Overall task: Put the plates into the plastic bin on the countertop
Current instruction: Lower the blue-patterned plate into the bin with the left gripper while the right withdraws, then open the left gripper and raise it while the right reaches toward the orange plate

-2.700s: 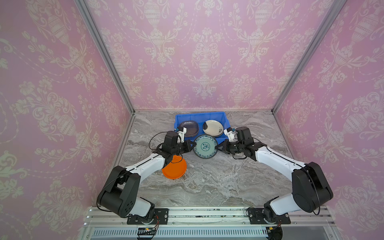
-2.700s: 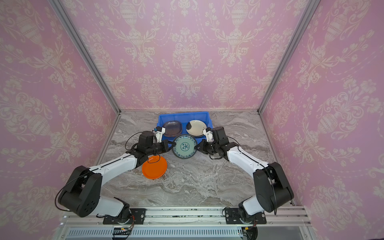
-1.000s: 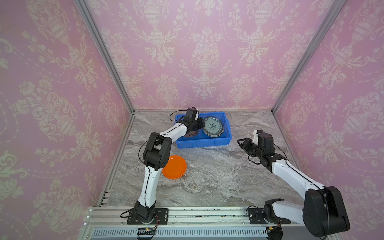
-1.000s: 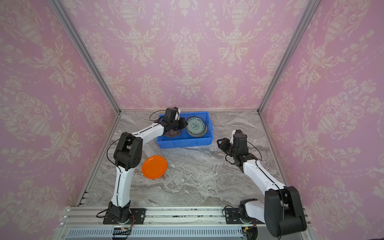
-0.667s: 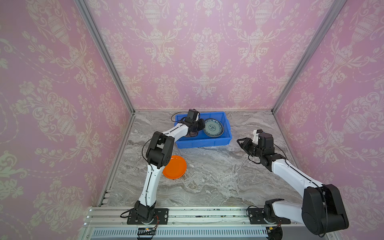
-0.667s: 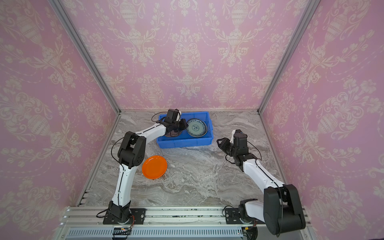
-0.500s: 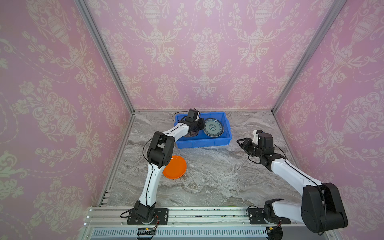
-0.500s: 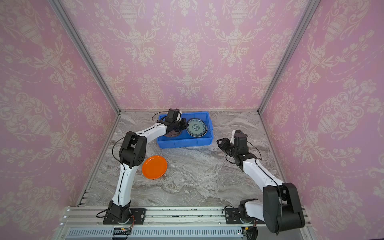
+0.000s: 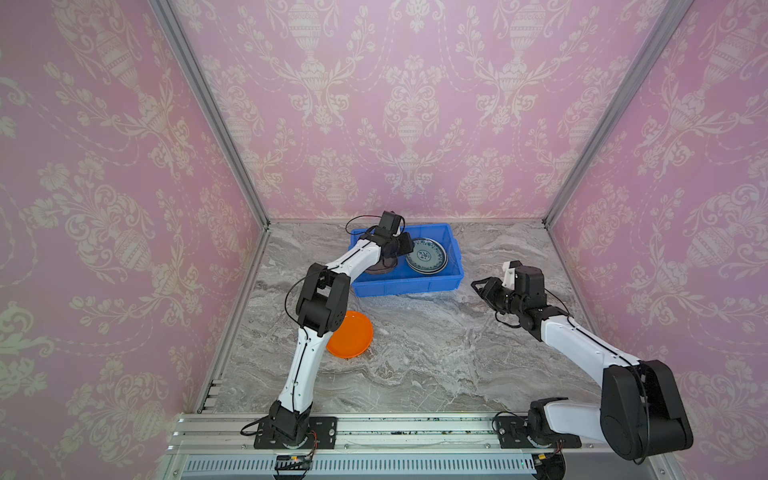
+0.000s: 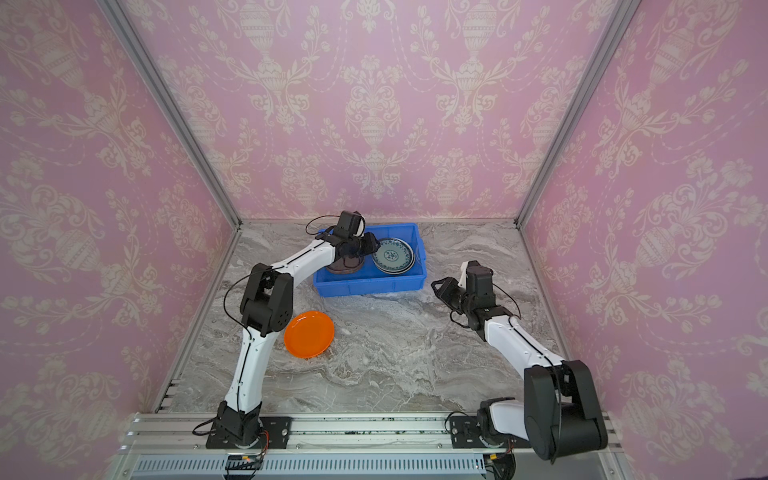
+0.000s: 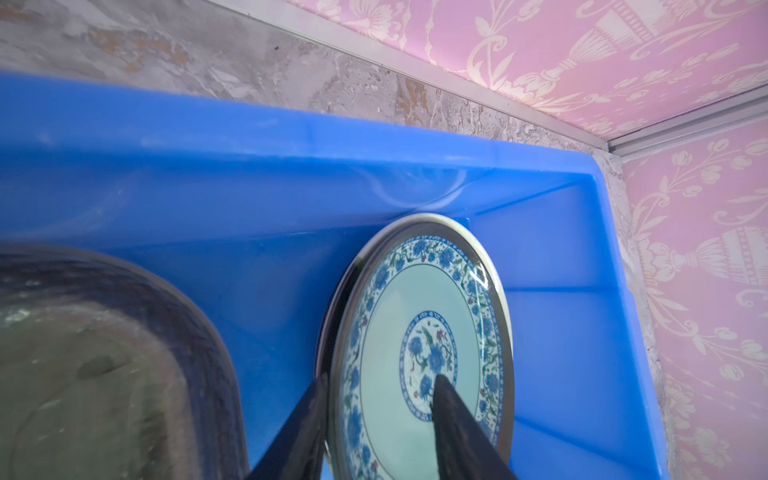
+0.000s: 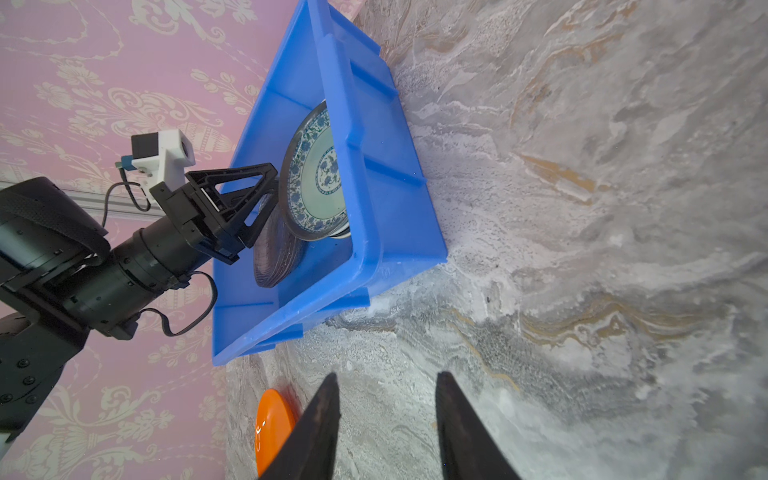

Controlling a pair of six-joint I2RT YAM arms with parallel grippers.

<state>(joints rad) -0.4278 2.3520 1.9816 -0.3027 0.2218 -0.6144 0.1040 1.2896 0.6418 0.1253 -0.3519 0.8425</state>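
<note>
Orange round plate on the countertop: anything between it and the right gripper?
Nothing visible: only bare marble-veined countertop lies between the right gripper and the orange round plate. The blue plastic bin sits farther back.

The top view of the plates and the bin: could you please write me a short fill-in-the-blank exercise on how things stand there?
1. The floral plate lies inside the plastic bin, whose colour is ____.
2. The orange plate lies outside the bin, flat on the ____.
3. The right gripper, its jaws apart, holds ____.

Missing words: blue; countertop; nothing.
</note>
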